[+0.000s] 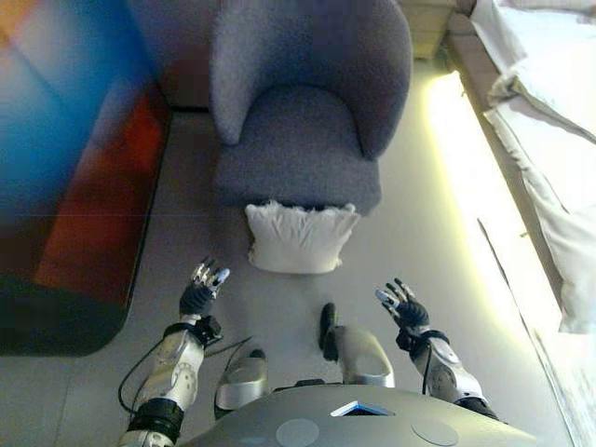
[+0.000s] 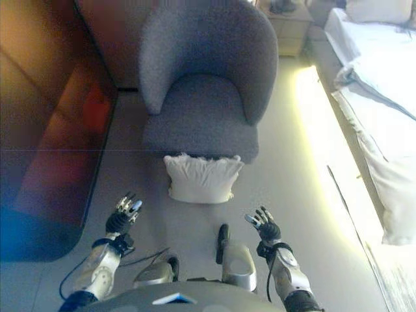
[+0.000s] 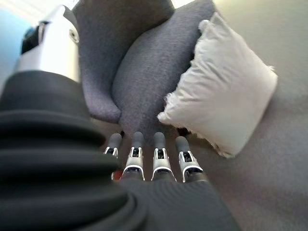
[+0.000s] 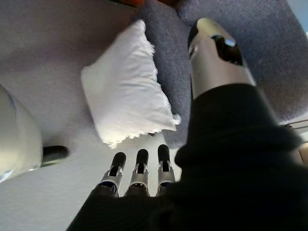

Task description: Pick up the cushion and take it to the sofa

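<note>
A white cushion (image 1: 300, 238) with a frayed edge lies on the grey floor, leaning against the front of a grey armchair (image 1: 303, 112). It also shows in the left wrist view (image 3: 226, 94) and the right wrist view (image 4: 125, 89). My left hand (image 1: 202, 291) is open, held above the floor to the cushion's lower left, apart from it. My right hand (image 1: 402, 305) is open, to the cushion's lower right, also apart. Both hands are empty.
A dark reddish-brown table or desk (image 2: 58, 130) runs along the left side. A bed with white bedding (image 1: 549, 102) stands at the right, with a lit strip (image 1: 461, 158) along its base. A small cabinet (image 2: 289, 23) stands at the back.
</note>
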{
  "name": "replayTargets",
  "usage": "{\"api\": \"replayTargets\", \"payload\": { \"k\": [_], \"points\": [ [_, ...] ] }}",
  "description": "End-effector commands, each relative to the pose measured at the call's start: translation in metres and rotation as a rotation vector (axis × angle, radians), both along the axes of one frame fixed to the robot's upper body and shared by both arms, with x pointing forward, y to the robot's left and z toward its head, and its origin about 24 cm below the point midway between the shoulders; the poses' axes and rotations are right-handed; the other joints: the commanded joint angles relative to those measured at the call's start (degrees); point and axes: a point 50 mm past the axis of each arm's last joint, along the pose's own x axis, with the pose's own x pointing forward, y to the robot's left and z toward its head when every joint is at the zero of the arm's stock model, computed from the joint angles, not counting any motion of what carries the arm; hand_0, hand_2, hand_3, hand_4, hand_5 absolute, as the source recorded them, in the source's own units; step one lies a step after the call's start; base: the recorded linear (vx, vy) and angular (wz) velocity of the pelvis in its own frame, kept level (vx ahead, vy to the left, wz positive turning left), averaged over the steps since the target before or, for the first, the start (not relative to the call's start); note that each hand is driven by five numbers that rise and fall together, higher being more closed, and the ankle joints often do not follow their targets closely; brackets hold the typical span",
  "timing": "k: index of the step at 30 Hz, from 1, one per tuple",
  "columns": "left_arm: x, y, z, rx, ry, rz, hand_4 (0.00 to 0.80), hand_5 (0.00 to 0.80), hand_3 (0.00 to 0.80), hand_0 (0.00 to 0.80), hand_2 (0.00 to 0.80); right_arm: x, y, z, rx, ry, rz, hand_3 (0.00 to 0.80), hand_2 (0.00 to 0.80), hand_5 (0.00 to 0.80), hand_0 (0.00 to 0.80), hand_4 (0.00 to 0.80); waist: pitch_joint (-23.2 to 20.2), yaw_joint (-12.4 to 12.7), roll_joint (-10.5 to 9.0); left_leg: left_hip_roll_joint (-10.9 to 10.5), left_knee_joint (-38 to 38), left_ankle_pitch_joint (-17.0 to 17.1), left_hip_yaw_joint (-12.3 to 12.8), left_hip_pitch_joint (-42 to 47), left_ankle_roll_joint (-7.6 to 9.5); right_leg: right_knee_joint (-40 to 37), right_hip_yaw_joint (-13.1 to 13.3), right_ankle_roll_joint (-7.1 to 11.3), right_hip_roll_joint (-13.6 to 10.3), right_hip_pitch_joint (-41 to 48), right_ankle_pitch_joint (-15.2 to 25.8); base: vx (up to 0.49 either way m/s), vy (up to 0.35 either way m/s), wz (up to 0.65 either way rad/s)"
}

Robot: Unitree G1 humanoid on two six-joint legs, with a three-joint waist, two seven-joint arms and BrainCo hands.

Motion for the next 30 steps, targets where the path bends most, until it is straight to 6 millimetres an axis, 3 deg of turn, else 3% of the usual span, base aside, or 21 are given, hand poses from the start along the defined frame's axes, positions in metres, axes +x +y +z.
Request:
{"api": "replayTargets", "payload": {
  "k": [1,2,4,6,7,9,12,13,16,21,26,30],
  "points": [
    [0.012,0.004,0.023,0.036,-0.114,-0.02,0.0,0.0,0.0,0.0,0.0,0.007,0.001,0.011,-0.02,-0.06,0.031,0.0,0.0,0.0,0.0,0.0,-4.78,-2.57,0.31,-2.91,-1.42,7.56,2.57,10.77,1.04,-8.2,0.64,-0.2,1.21,-2.71,8.53,0.425,-0.205,-0.01],
    [0.013,0.003,0.026,0.026,-0.13,-0.01,0.0,0.0,0.0,0.0,0.0,0.007,0.002,0.014,-0.01,-0.077,0.038,0.0,0.0,0.0,0.0,0.0,-5.22,-2.86,0.4,-1.78,2.82,12.17,3.25,9.01,-0.47,-8.28,1.64,-1.5,1.93,-1.17,7.11,0.387,-0.226,0.17],
    [0.018,0.002,0.031,0.019,-0.16,0.005,0.0,0.0,0.0,0.0,0.0,0.007,-0.001,0.016,-0.021,-0.098,0.049,0.0,0.0,0.0,0.0,0.0,-5.48,-2.5,-0.41,-1.26,13.79,16.5,4.34,3.3,-1.55,-8.74,1.98,-3.32,1.85,1.85,5.14,0.36,-0.247,0.04],
    [0.024,0.001,0.033,-0.006,-0.174,0.026,0.0,0.0,0.0,0.0,0.0,0.01,-0.006,0.017,-0.043,-0.111,0.051,0.0,0.0,0.0,0.0,0.0,-5.32,-1.61,-1.23,0.0,20.56,16.57,6.59,-2.66,-1.42,-8.95,0.96,-4.57,1.36,4.65,3.15,0.31,-0.225,-0.29],
    [0.028,-0.001,0.036,-0.018,-0.188,0.028,0.0,0.0,0.0,0.0,0.0,0.014,-0.009,0.019,-0.042,-0.128,0.042,0.0,0.0,0.0,0.0,0.0,-4.67,-0.77,-1.84,1.98,22.76,15.28,8.5,-6.76,-0.88,-8.66,0.35,-5.18,0.88,6.66,1.5,0.252,-0.166,-0.47],
    [0.032,-0.001,0.039,-0.022,-0.211,0.027,0.0,0.0,0.0,0.0,0.0,0.021,-0.011,0.021,-0.029,-0.159,0.034,0.0,0.0,0.0,0.0,0.0,-3.45,0.26,-2.01,3.63,20.22,13.89,9.62,-10.52,-0.05,-8.6,1.41,-5.41,0.99,8.84,0.07,0.214,-0.088,-0.37],
    [0.034,0.001,0.04,-0.013,-0.233,0.03,0.0,0.0,0.0,0.0,0.0,0.028,-0.01,0.024,-0.019,-0.179,0.024,0.0,0.0,0.0,0.0,0.0,-2.39,0.79,-1.44,4.12,10.21,13.87,9.77,-11.17,0.48,-8.38,5.32,-5.17,2.23,9.9,-1.14,0.196,0.026,-0.23],
    [0.037,0.003,0.042,-0.012,-0.241,0.036,0.0,0.0,0.0,0.0,0.0,0.028,-0.009,0.024,-0.015,-0.178,0.015,0.0,0.0,0.0,0.0,0.0,-2.15,0.73,-1.21,3.84,5.45,13.71,8.83,-11.54,0.79,-8.36,7.4,-4.7,2.71,9.93,-1.36,0.187,0.086,-0.19],
    [0.037,0.006,0.044,-0.019,-0.247,0.057,0.0,0.0,0.0,0.0,0.0,0.021,-0.004,0.022,-0.003,-0.167,0.004,0.0,0.0,0.0,0.0,0.0,-2.07,0.89,0.02,3.27,-6.52,13.76,5.81,-10.16,0.04,-7.2,9.56,-3.57,3.57,10.01,-2.56,0.199,0.096,-0.11],
    [0.035,0.008,0.043,-0.024,-0.246,0.071,0.0,0.0,0.0,0.0,0.0,0.01,0.0,0.018,0.015,-0.167,-0.01,0.0,0.0,0.0,0.0,0.0,-2.79,0.35,1.07,4.92,-15.91,14.51,5.35,-7.45,-1.42,-6.64,10.56,-2.67,3.62,12.09,-4.74,0.168,0.067,-0.15],
    [0.044,0.006,0.047,-0.035,-0.265,0.077,0.0,0.0,0.0,0.0,0.0,0.012,-0.002,0.02,0.001,-0.178,-0.005,0.0,0.0,0.0,0.0,0.0,-2.96,-0.05,1.89,6.79,-19.37,16.5,5.22,-6.72,-2.33,-5.73,10.44,-2.58,3.29,13.43,-6.76,0.15,0.096,0.09],
    [0.048,0.003,0.046,-0.034,-0.268,0.049,0.0,0.0,0.0,0.0,0.0,0.014,-0.001,0.02,-0.008,-0.174,-0.008,0.0,0.0,0.0,0.0,0.0,-2.72,0.03,2.32,6.98,-21.61,17.63,5.58,-6.66,-2.4,-4.66,9.48,-2.45,3.11,13.75,-7.75,0.196,0.13,0.11]
  ]
}}
